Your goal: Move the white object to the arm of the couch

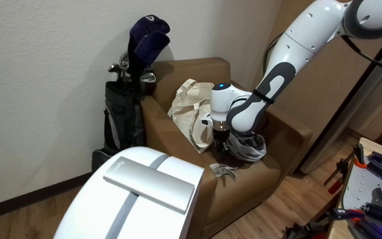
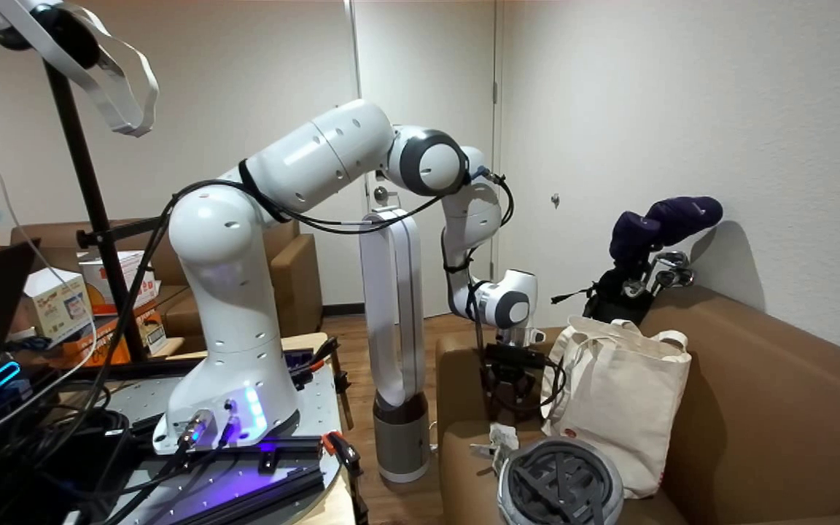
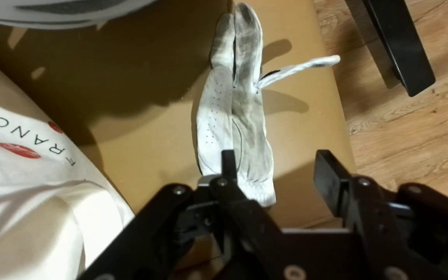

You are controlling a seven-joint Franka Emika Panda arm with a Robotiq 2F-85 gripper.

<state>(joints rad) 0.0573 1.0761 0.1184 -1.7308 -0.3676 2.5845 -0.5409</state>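
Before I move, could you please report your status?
Black two-fingered gripper open, empty. White glove ungripped on brown couch seat. Round grey helmet nearby, possible obstruction.

Tote bag (image 3: pixel 33 194): "FRANCIS" (cut off at edge).

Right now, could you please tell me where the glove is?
In the wrist view, the glove lies near the middle, on the couch seat, to the right of the bag, with the helmet at the upper left.

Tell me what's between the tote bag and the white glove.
In the wrist view, just the brown seat, partly shadowed, shows between the tote bag and the white glove; the gripper hides the stretch's lower end.
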